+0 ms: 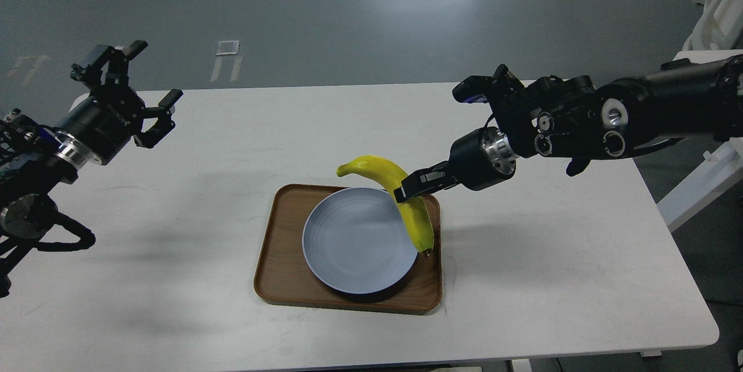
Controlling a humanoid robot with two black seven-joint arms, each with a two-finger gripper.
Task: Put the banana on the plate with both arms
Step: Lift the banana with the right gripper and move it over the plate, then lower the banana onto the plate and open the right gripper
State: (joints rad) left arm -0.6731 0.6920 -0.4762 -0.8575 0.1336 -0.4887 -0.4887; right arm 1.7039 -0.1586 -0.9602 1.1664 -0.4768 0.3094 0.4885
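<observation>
1 banana [406,198], 1 plate [354,244], 1 tray [278,256], 1 table [174,244], 2 claws: left [130,90], right [406,191].

White table [203,279]; wooden tray [278,270] on it.

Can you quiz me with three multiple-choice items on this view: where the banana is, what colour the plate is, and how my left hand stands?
1. Where is the banana?
A. flat on the table
B. held over the plate's right edge
C. in the left hand

2. What colour is the plate?
A. pale blue-grey
B. red
C. green

3. How is the left hand?
A. shut on the banana
B. resting on the tray
C. open, holding nothing

Key: 1 B, the right hand grips its middle above the rim. 2 A, it reads blue-grey against the brown tray. 3 C, its fingers are spread, far left of the tray.
</observation>
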